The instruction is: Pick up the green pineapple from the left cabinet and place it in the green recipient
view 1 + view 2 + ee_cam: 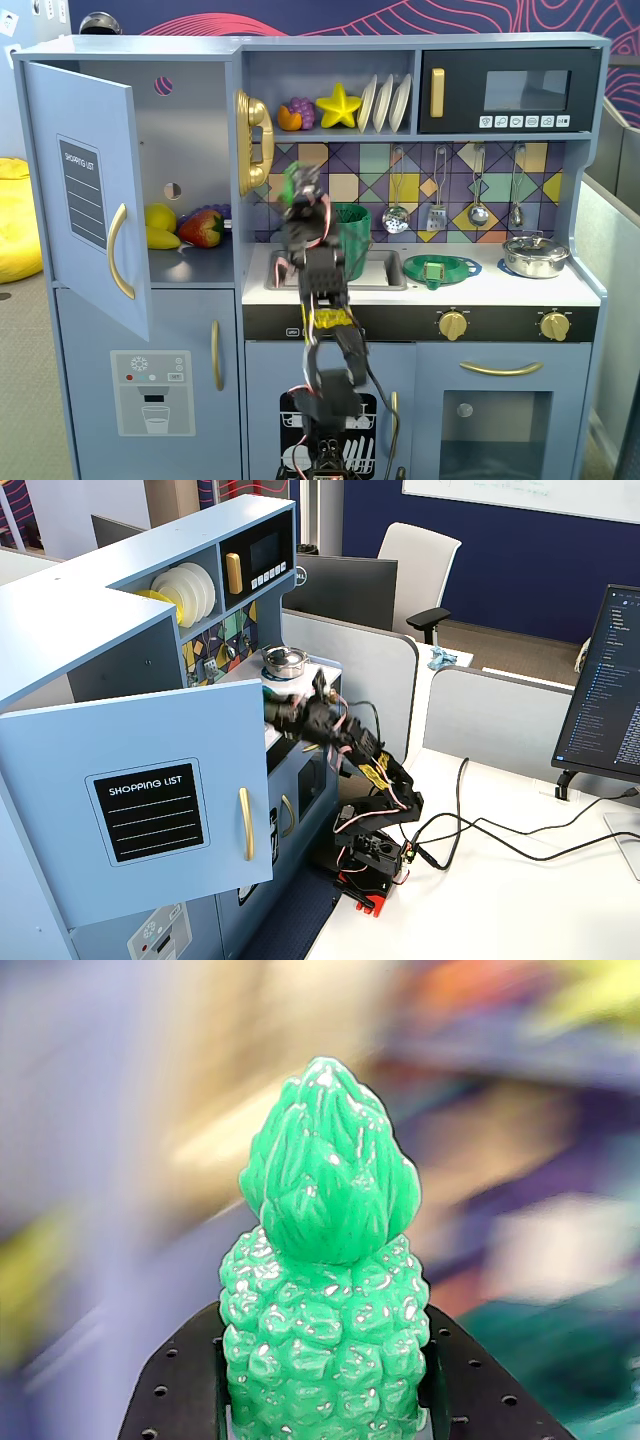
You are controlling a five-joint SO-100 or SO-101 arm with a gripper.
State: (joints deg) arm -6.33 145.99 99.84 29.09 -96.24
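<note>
My gripper (297,190) is shut on the green pineapple (325,1290), a bumpy green toy with a leafy crown. In the wrist view the black fingers (180,1390) clasp its body from both sides. In a fixed view the pineapple (294,180) is blurred, held above the sink, just left of the green recipient (350,228), a dark-green ribbed cup. The left cabinet (190,160) stands open, its door (85,195) with the shopping list panel swung out. In another fixed view my gripper (280,710) is over the counter beside the door (150,800).
A yellow lemon (160,218) and a red strawberry (203,228) lie in the cabinet. A gold phone (254,143) hangs by the arm. A flat green dish (440,268) and a metal pot (535,255) sit on the counter right of the sink (380,268). The microwave (510,92) is above.
</note>
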